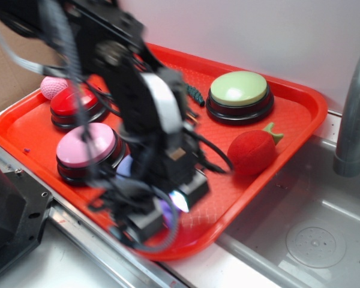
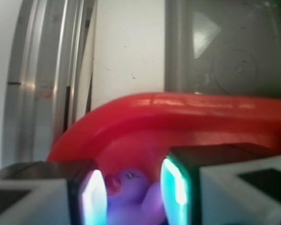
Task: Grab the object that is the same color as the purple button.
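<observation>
Two fingers (image 2: 93,199) of the tool (image 2: 133,197) flank purple duck (image 2: 131,187).

The end effector (image 1: 171,207) sits low in the near corner of the red plastic tray (image 1: 288,102), its fingers (image 2: 175,187) flanking a small purple rubber duck (image 2: 131,194). The tray's raised rim curves just ahead, closing that side. The pink-domed push button (image 1: 86,147) and the lavender dome button (image 1: 126,166) crowd one flank. Bare tray floor lies open toward the red plush fruit (image 1: 252,151).
</observation>
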Action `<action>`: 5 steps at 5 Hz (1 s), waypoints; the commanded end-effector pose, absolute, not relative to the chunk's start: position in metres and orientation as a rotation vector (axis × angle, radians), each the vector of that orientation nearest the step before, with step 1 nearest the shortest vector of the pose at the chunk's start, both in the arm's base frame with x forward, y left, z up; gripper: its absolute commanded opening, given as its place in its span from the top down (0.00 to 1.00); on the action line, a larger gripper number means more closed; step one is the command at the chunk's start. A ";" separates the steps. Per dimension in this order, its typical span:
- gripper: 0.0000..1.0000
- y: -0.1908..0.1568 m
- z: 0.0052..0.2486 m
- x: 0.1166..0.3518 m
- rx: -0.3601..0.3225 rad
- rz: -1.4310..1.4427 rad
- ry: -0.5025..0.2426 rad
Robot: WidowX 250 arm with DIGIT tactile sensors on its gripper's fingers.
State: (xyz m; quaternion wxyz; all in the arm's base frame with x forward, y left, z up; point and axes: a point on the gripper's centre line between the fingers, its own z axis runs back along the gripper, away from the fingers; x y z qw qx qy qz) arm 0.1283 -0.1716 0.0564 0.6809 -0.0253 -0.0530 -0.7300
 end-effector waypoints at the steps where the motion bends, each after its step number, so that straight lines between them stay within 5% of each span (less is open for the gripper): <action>1: 0.00 -0.158 0.071 0.130 -0.059 -1.599 -0.205; 5: 0.00 -0.170 0.039 0.138 -0.159 -1.619 -0.169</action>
